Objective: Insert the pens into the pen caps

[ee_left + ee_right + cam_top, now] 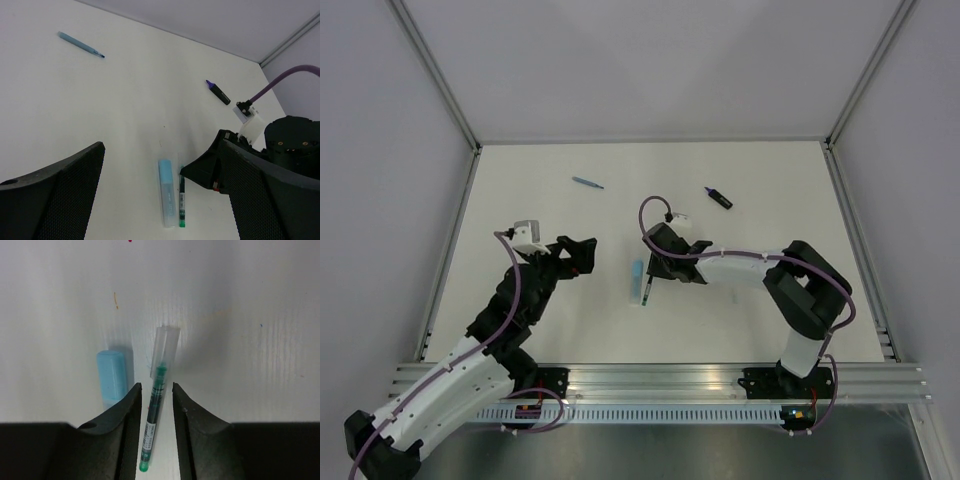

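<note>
White matte table (720,330) carries it all. Your left gripper (585,257) hangs with jaws spread wide, empty. Your right gripper (156,387) sits low, jaws slightly parted astride the thin dark pen (152,425), not touching it. Just left of it lies the long, slim pen with the pale-blue cap (111,375). Well beyond, the black-and-purple marker (718,198) and thin blue pen (587,182) look still to do. You'd judge the dark pen done: its far tip sits inside a clear tubular cap (166,342).
</note>
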